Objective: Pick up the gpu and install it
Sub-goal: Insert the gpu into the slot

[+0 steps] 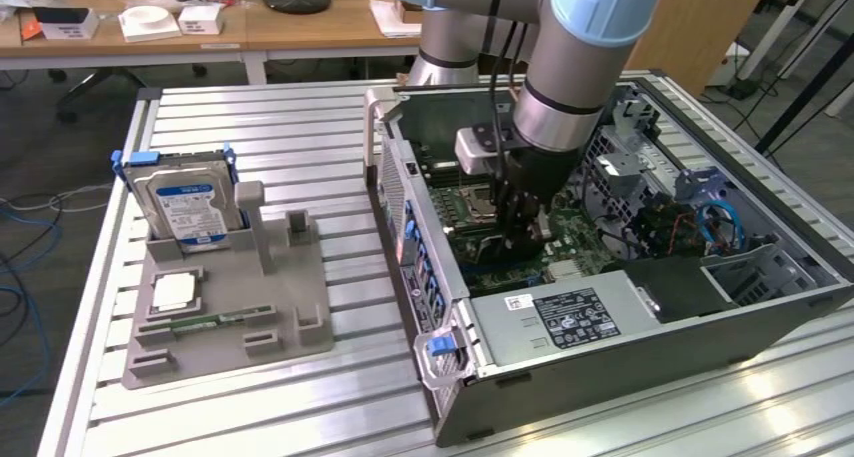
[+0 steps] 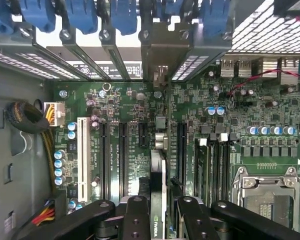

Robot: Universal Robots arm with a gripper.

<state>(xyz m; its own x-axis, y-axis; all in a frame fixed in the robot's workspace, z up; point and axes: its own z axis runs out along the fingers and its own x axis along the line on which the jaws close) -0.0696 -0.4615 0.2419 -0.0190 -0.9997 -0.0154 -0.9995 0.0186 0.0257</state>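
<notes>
Evidently the install step is in hand: the tool (image 2: pixel 157 212) is clenched on the gpu (image 2: pixel 157 185), held edge-on just above the motherboard (image 2: pixel 130 107) inside the computer case (image 1: pixel 627 317), and seating it will likely call for alignment with a slot (image 2: pixel 182 150).

An open computer case (image 1: pixel 587 307) lies on my slatted metal table (image 1: pixel 294 397), its green motherboard (image 2: pixel 125 105) bare — an empty processor socket (image 2: pixel 265 192), a white slot (image 2: pixel 82 155). Toward the exterior view's left, a grey fixture (image 1: pixel 234 322) holds a blue-labelled hard drive (image 1: pixel 187 205) upright.
</notes>
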